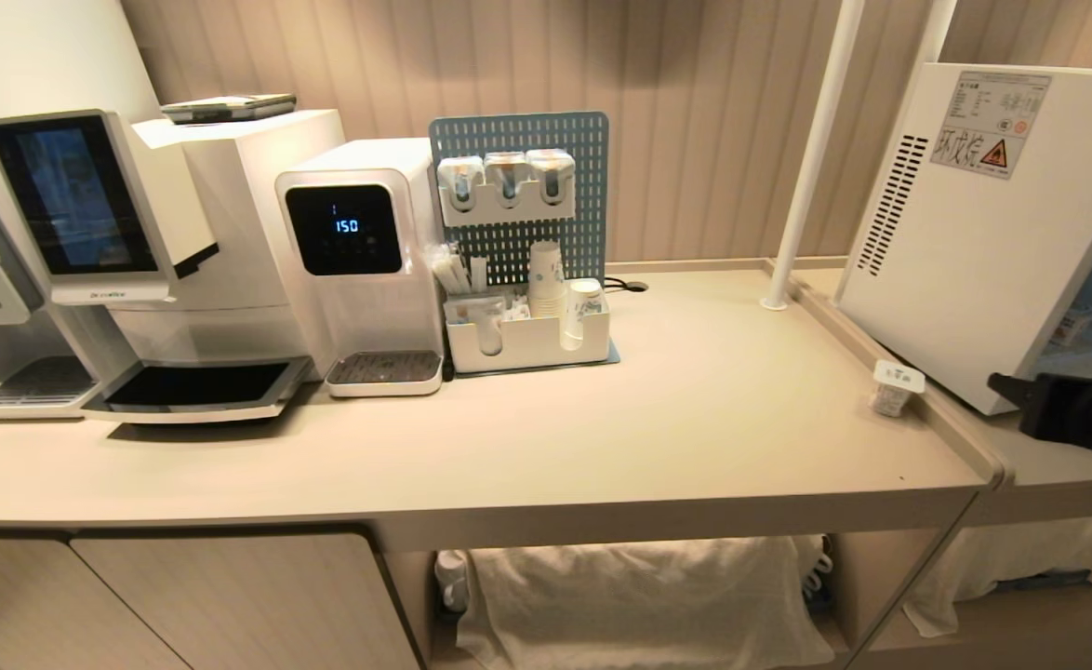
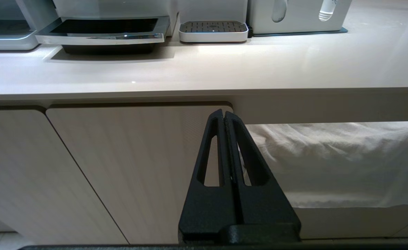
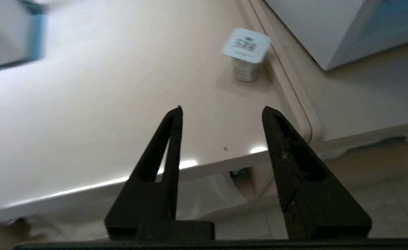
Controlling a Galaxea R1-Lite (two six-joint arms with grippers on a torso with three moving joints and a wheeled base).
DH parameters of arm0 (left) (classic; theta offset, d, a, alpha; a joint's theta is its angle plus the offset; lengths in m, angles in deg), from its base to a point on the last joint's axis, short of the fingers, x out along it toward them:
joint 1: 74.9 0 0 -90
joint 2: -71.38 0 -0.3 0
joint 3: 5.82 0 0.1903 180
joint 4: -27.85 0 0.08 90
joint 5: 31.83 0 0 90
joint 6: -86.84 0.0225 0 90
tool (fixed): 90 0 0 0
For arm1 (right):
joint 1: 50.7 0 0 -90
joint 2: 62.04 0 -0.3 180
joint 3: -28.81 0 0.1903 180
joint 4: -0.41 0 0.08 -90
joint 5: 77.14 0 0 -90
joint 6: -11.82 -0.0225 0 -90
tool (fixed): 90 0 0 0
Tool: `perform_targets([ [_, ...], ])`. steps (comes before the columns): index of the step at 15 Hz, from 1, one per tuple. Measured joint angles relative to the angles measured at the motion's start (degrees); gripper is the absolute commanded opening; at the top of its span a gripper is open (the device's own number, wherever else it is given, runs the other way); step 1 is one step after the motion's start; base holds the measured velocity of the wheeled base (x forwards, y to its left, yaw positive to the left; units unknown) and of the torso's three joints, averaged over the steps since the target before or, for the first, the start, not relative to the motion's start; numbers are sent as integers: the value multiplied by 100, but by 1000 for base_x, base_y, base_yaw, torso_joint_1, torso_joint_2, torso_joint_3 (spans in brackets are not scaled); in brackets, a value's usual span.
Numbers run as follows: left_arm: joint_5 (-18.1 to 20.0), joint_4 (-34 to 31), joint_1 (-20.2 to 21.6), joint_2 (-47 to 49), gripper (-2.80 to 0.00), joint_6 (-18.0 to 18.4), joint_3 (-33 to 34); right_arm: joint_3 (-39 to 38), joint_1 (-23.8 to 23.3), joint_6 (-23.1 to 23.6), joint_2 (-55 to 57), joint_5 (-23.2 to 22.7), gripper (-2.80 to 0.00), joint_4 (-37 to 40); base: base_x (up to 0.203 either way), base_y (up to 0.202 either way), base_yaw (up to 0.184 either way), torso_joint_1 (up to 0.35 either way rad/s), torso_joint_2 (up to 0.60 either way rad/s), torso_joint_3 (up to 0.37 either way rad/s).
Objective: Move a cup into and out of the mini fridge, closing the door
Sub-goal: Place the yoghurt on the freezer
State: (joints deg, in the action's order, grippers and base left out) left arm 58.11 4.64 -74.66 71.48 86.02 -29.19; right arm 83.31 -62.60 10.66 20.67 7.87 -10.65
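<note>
Nearest, the left gripper (image 2: 224,116) hangs below the counter's (image 1: 546,447) edge, fingers pressed together on nothing. The right gripper (image 3: 221,111) hovers off the counter's right corner, jaws apart and empty. Beyond it the cup (image 1: 894,388) stands on the counter beside the raised lip, with the mini fridge (image 1: 974,233) just past it.

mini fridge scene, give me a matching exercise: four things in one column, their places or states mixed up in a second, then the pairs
Things:
1. sealed cup
2. mini fridge
3. left tool
4. right tool

Places or states:
a. shut, low in front of the cabinet door
b. open, empty, off the counter's front edge
c. on the counter by its right rim
d. on the lower side counter, vent slots showing

Pairs: 1-c, 2-d, 3-a, 4-b
</note>
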Motion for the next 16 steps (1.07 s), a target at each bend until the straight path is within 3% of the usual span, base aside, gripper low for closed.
perform_targets([
  [3,-2,0,0,0,-280,-2,0,-130,-28,101,-2356,-928,-280,1900,0,0,0,0,0,0],
  [6,-3,-2,0,0,-280,-4,0,-74,96,244,-4282,-1536,-280,3742,0,0,0,0,0,0],
  [9,-10,-2,0,0,-280,-10,0,86,737,349,-6059,-1690,-280,5572,0,0,0,0,0,0],
  [11,-10,-2,0,0,-280,-11,0,53,958,390,-7050,-1441,-280,6481,0,0,0,0,0,0],
  [13,-8,-1,0,0,-280,-26,0,-261,1074,145,-7732,-741,-280,6499,0,0,0,0,0,0],
  [16,-8,-2,0,0,-280,-27,0,-1852,1134,75,-8125,286,-280,4820,0,0,0,0,0,0],
])
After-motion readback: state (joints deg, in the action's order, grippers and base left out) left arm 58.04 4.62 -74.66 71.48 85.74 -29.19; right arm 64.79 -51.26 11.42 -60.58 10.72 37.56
